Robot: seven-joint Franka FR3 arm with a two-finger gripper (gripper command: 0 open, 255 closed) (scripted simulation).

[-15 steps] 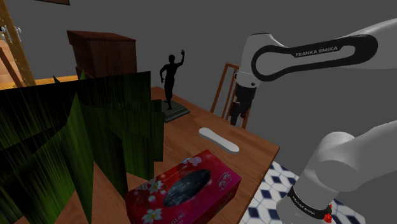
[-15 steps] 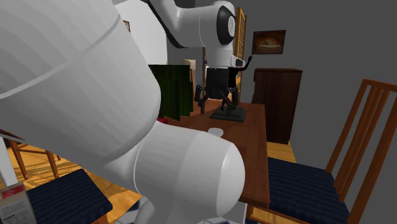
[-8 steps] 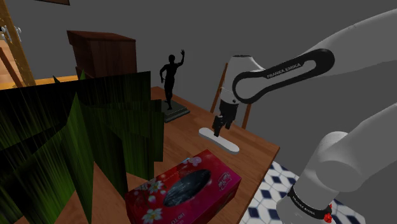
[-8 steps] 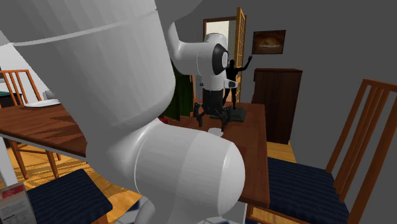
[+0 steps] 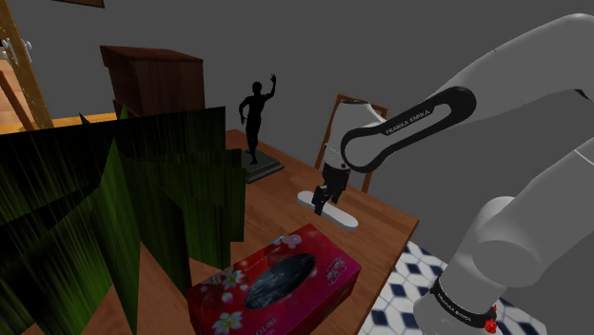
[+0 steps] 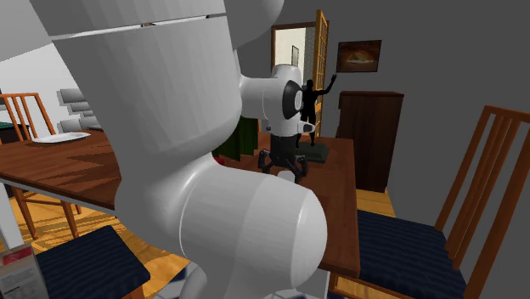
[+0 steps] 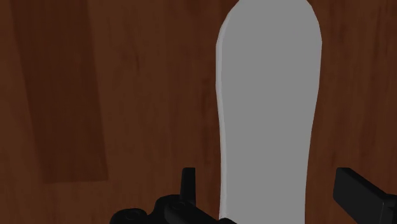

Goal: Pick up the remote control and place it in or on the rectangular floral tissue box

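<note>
Lying flat on the brown wooden worktop (image 5: 386,226) is the remote control (image 5: 341,218), a plain pale grey slab, long and narrow with rounded ends and no buttons drawn on it. In the shoulder view its long axis runs from upper left to lower right, roughly along the worktop's far edge. The black hand (image 5: 319,198) is low over the remote's middle. In the wrist view the remote control (image 7: 270,102) stretches straight away from the hand (image 7: 268,175), whose two fingers stand wide apart, one on each long side, with a sliver of wood showing between each finger and the remote. They hold nothing yet. The fingers would meet across the narrow width, which looks a sound way to clasp so smooth and thin a shape.

The tissue box (image 5: 276,281) sits nearby toward the shoulder view's lower left: a rectangular magenta box with white flowers and a dark oval opening on top. Beyond the remote stands a black figurine (image 5: 255,119) with one arm raised, and a dark green plant (image 5: 114,209) flanks the box.
</note>
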